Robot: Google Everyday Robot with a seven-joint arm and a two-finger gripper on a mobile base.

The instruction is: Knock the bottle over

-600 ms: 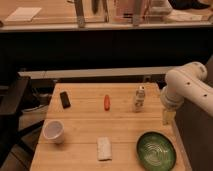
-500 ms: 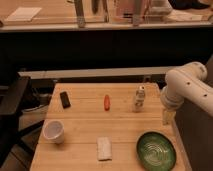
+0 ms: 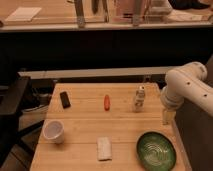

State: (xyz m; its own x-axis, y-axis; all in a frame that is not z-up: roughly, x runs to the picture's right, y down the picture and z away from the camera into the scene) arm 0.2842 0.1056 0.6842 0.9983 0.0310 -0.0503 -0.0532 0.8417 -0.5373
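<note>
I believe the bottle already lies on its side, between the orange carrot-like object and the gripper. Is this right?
Not quite. The camera view shows the bottle standing upright on the table, not on its side. The rest holds: it is between the orange carrot-like object and the gripper, which hangs near the table's right edge, apart from the bottle.

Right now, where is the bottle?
In the camera view, the bottle stands upright toward the table's far right, between the orange-red object on its left and the open claw, hanging apart by the right edge.
</note>
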